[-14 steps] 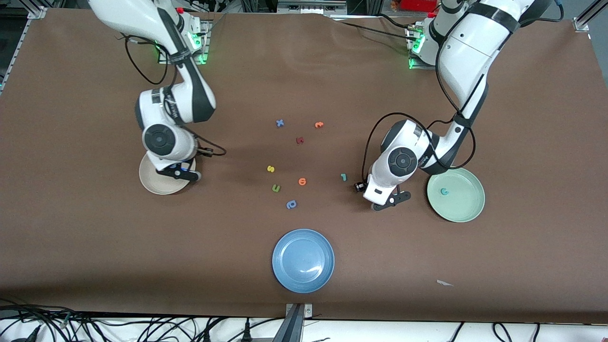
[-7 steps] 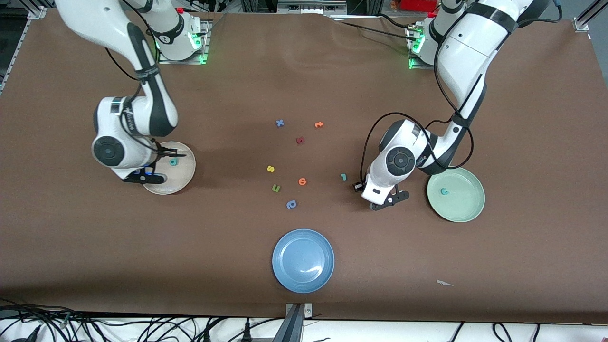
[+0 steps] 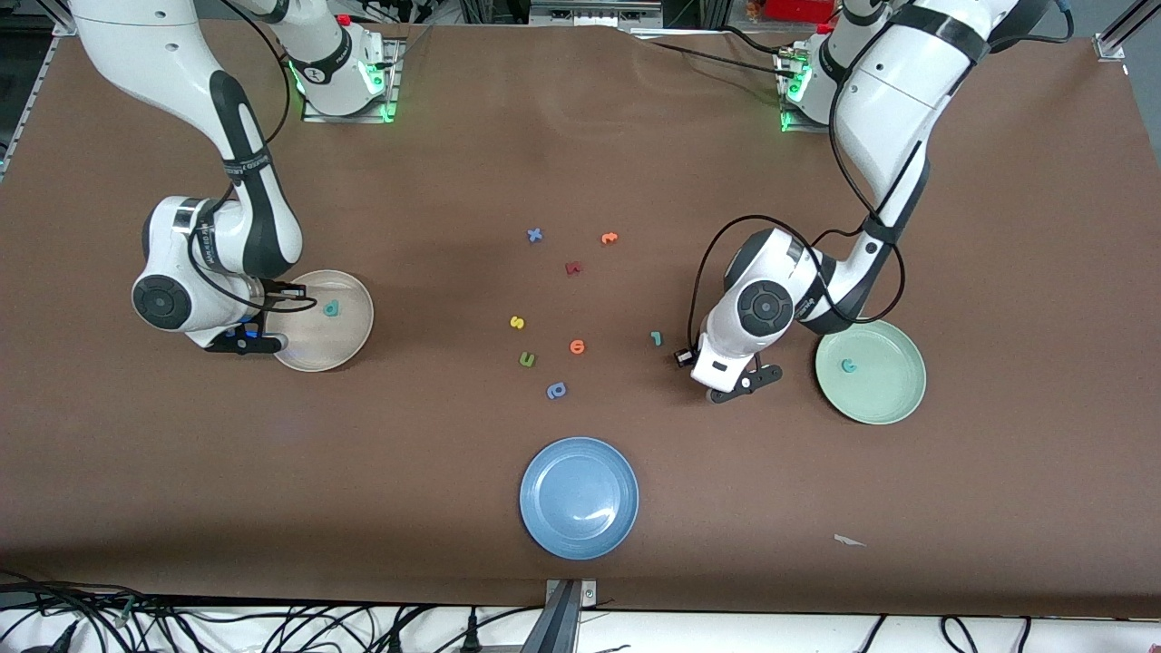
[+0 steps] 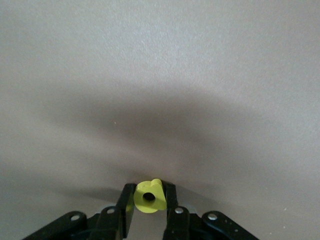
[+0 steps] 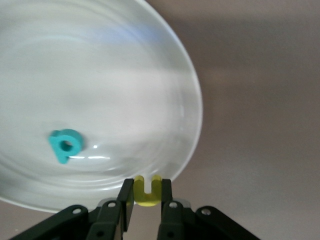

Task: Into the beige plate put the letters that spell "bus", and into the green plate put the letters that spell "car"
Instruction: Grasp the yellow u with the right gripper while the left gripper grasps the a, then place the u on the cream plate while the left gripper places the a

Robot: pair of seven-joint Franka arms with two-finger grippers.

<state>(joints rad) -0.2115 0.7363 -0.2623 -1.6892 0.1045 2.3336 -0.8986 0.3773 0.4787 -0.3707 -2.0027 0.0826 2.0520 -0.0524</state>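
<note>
The right gripper (image 5: 147, 196) clamps the yellow u (image 5: 147, 192) at the beige plate (image 3: 349, 340) holding the teal b (image 3: 331, 308).

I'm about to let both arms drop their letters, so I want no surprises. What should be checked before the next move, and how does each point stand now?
1. Right gripper shut on the yellow u: ok.
2. Right gripper over the beige plate for release: not ok, it hangs at the plate's rim.
3. Teal b already in the beige plate: ok.
4. Left gripper shut on the yellow a: ok.
5. Left gripper over the green plate: not ok, it is over bare table beside it.
6. Teal c already in the green plate: ok.
</note>
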